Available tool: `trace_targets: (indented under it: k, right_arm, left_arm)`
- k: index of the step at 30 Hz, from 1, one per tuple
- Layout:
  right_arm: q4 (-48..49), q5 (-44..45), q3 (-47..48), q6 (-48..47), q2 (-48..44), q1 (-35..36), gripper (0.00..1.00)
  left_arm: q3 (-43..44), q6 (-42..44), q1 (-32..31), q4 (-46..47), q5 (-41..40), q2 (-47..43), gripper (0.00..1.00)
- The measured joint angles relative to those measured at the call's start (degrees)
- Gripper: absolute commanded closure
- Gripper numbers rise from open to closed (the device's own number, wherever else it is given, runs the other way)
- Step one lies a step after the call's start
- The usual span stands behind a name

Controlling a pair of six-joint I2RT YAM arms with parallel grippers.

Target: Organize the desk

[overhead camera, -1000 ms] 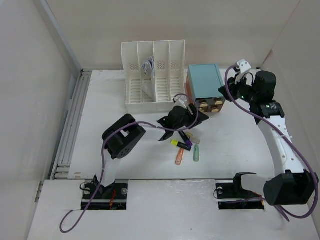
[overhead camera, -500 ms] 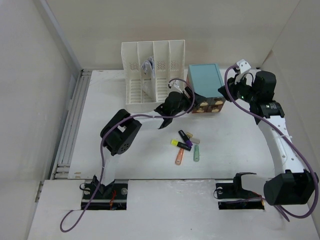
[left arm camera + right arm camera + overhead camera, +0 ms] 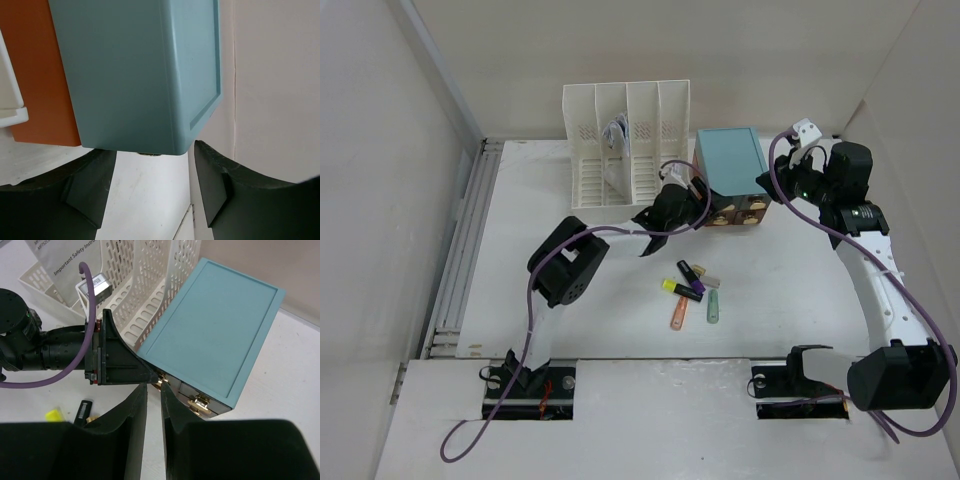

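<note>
White matte desk [image 3: 520, 290] under both arms from above. Left arm bent at the elbow, left gripper [image 3: 690, 207] at the teal-topped drawer box [image 3: 730, 160] front; right arm stretched far, right gripper [image 3: 790, 185] beside the box. Left wrist: fingers [image 3: 240, 195] spread wide, empty. Right wrist: fingers [image 3: 120, 435] nearly touching, empty.

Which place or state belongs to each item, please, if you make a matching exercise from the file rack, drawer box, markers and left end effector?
Things:
1. file rack
2. drawer box
3. markers
4. left end effector

Places or states:
A. open, at the drawer box's front
B. lying loose on the desk
C. white, holding a paper
D. teal top

Pairs: 1-C, 2-D, 3-B, 4-A
</note>
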Motion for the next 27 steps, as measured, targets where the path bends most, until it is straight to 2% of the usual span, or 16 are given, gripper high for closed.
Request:
trace_targets:
  k: [4,8,13,14,18,27]
  right_arm:
    - [0.0,0.0,0.0,-0.1,0.0,0.0,0.77]
    - [0.0,0.0,0.0,-0.2,0.0,0.0,0.77]
    - [0.0,0.0,0.0,-0.2,0.0,0.0,0.77]
    - [0.0,0.0,0.0,-0.2,0.0,0.0,0.77]
    - [0.0,-0.2,0.0,-0.2,0.0,0.0,0.77]
    - [0.0,-0.4,0.0,-0.2,0.0,0.0,0.77]
  left_arm:
    - [0.2,-0.5,0.0,0.4,-0.3,0.5,0.40]
    - [1.8,-1.4,-0.2,0.0,-0.3,2.2,0.44]
    - [2.9,-2.7,-0.9,-0.7,-1.5,3.0,0.58]
    - [3.0,-3.0,-0.9,-0.6,-1.8,3.0,0.66]
    - [3.3,-3.9,-1.4,-0.5,-3.0,3.0,0.78]
    - [-0.7,-4.4,-2.8,2.2,-5.8,1.0,0.79]
